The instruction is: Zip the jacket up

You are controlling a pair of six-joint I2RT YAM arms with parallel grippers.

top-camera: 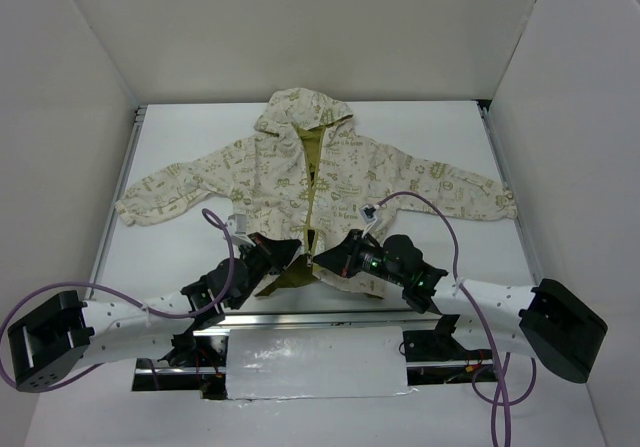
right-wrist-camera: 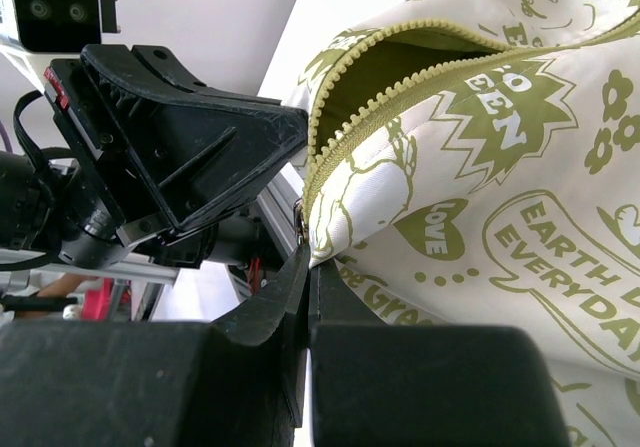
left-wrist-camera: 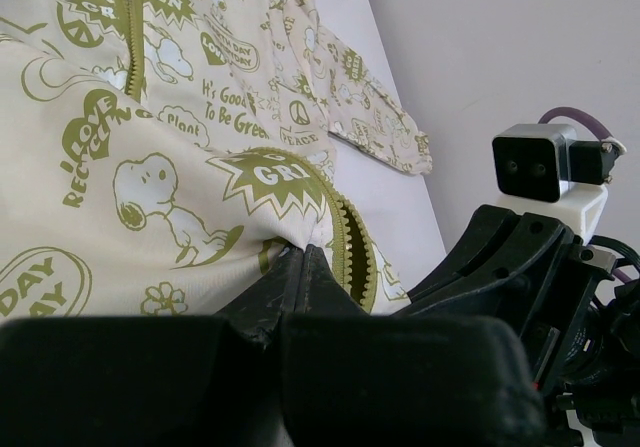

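White walls (top-camera: pixel 300 27) close in a pale table (top-camera: pixel 170 257), and the jacket (top-camera: pixel 345 182) lies flat on it, front up, with its hem toward me and its hood (top-camera: pixel 300 112) farthest off.

My left gripper (left-wrist-camera: pixel 303 259) is pressed together on the hem fabric. The zipper teeth (left-wrist-camera: pixel 350 232) of that panel curl past just to the right of my fingertips. My right gripper (right-wrist-camera: pixel 306 267) is likewise pinched onto the bottom corner of the other panel. A small metal bit (right-wrist-camera: pixel 298 219) sits right above its tips; it could be the slider or the pin, I cannot tell which. The two grippers are close beside each other. Beyond them the two tooth rows gape, showing the olive lining (right-wrist-camera: pixel 400 67) between.

I judge the step to be mating the zipper's bottom ends. To do it well I should keep both pinches firm and low, draw the hem corners level, and bring them together slowly and squarely, so the rows meet without twist. Slack or a skewed corner would likely make the teeth misfeed.
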